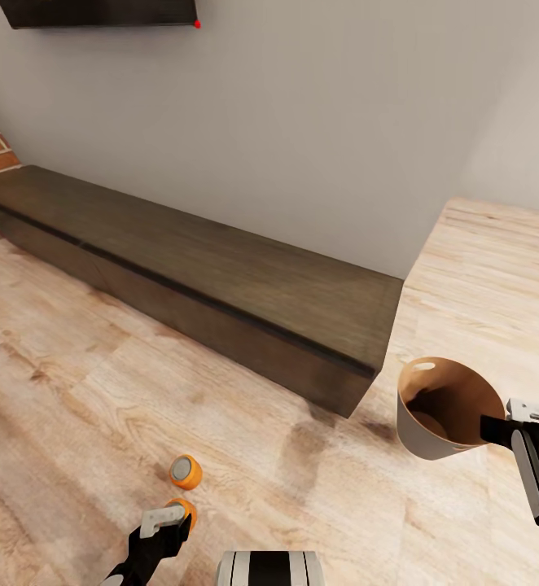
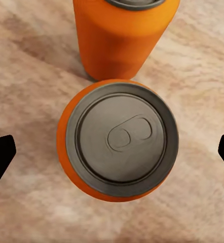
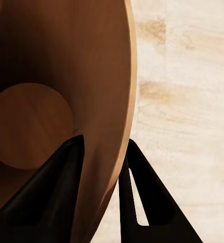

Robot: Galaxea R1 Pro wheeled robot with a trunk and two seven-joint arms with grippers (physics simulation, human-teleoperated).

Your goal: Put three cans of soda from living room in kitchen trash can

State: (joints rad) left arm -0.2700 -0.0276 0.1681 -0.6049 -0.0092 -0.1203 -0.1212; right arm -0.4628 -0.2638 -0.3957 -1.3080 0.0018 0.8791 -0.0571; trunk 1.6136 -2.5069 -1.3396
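Left gripper, jaws spread, hangs above the near soda can; right gripper pinches the trash can rim, held aloft.

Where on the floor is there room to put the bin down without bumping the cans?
Bare floor lies between the low table and the robot, and beside the bin that the right gripper holds by its rim. It is crowded by the left gripper, open over one can, with another can close by.
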